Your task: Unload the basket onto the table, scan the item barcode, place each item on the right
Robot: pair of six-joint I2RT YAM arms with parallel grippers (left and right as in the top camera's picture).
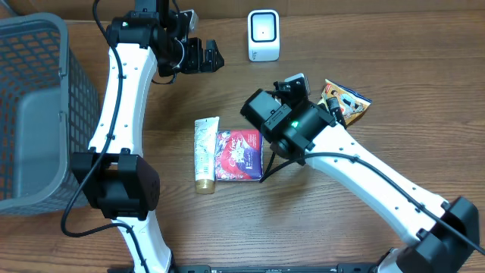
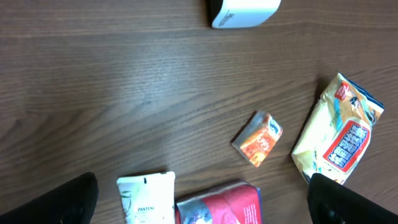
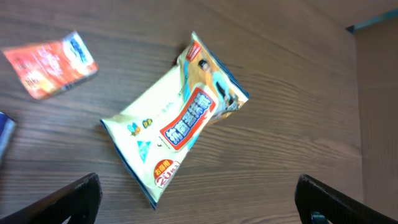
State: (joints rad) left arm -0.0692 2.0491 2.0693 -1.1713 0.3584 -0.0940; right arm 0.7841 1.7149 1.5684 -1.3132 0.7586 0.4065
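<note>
**While both hands stand open, the yellow packet lies loose on the surface**

Though the right hand hangs above it, the yellow packet is held by nothing. It lies flat and slantwise on the wood, its red label with white characters facing up. The two dark fingertips of that hand show only at the lower corners of the right wrist view, spread wide apart, with just packet and bare wood between them. From overhead the packet sits right of centre, partly covered by the right arm's wrist.

Just beside the packet, apart from it, lies a small orange sachet. The white barcode scanner stands upright near the far edge, well apart from the packet.

Further out, the left hand hovers left of the scanner. Its fingers are also spread wide and it grips nothing. Near the middle of the surface a white tube and a red pack lie side by side, touching or nearly so. A grey mesh basket stands at the far left.
</note>
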